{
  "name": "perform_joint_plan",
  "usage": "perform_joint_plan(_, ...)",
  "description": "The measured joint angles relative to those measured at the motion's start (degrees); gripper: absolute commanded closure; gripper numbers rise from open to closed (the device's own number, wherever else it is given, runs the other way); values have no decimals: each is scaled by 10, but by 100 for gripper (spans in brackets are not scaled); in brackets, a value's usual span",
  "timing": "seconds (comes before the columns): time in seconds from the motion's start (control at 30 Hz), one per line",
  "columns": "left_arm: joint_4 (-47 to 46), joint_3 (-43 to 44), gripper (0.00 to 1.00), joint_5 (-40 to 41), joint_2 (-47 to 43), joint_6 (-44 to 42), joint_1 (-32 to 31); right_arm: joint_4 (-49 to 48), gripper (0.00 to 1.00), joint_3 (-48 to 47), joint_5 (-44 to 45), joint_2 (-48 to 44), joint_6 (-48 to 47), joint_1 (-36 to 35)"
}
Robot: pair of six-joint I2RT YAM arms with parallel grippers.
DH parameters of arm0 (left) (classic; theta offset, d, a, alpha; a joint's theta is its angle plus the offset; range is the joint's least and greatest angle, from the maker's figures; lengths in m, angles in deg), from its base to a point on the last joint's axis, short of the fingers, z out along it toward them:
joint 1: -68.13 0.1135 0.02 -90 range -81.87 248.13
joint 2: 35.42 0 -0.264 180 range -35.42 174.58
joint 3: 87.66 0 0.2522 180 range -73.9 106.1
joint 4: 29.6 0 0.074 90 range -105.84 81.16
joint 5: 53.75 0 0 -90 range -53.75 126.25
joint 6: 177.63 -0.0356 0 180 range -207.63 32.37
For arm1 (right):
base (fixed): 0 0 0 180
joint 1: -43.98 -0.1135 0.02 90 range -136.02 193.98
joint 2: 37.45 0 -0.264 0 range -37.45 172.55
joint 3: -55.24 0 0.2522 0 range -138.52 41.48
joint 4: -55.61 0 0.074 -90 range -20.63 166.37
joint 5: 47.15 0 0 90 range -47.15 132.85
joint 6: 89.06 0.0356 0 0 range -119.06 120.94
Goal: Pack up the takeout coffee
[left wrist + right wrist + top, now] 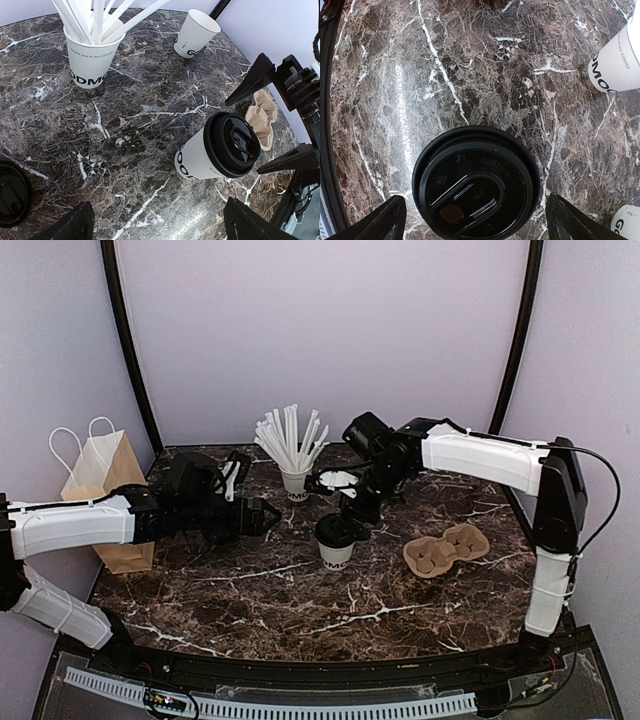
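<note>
Top view: the takeout coffee (337, 540) stands upright at the marble bench's (300, 600) centre, the right hand (352, 502) spread wide just above at 12 o'clock. The straw cup (295, 480) sits at 11, the cup carrier (445, 550) at 3. Left wrist view: the left hand (155, 222) gapes wide, empty. Right wrist view: the black lid (476, 182) lies between the parted fingers (382, 220).

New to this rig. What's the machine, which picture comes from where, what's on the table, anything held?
Two robot arms sit at a marble table. One picture is taken from above and behind them; the other two from cameras on each wrist.

On the table: the lidded takeout coffee, a cup of white straws, a cardboard cup carrier, a brown paper bag, a plain lidless cup and a spare black lid.

Nothing is held. The right gripper hangs open straddling the coffee's lid; the left gripper is open too.
</note>
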Motion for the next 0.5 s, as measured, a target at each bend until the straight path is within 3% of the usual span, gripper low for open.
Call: perform_joint_plan(0.5, 0, 0, 7, -11, 19, 1, 0, 11, 13, -33, -8, 39, 11, -5)
